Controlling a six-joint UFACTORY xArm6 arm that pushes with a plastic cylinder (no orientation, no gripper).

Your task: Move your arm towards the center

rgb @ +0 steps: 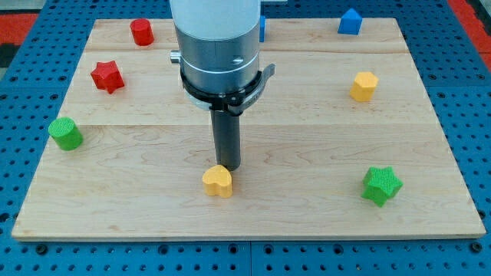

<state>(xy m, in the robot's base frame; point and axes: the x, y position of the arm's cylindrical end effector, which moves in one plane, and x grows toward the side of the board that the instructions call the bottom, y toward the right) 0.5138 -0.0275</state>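
My tip is down on the wooden board, a little below the middle of it and slightly toward the view's left. It sits right behind the yellow heart-shaped block, touching it or very nearly so; the block hides the last bit of the rod's end, so I cannot tell if there is any gap. There is no hand on this arm, only the plain dark rod, so nothing is clasped or let go. The rod stands straight up, and above it the wide grey and white body of the arm fills the top middle of the view.

Moving outward now. Off toward the view's right and a touch lower, well apart from the tip, lies the green star. Up the right side, near the board's edge, sits the yellow block, chunky and many-sided. In the top right corner stands the blue block, shaped like a little house with a pointed roof.

Over on the view's left, the green cylinder rests close to the left edge. Above it is the red star, and higher again, near the top edge, the red cylinder. One more blue piece peeks out from behind the arm's body at the top; too little of it shows to name its shape. The board lies on a blue table dotted with holes.
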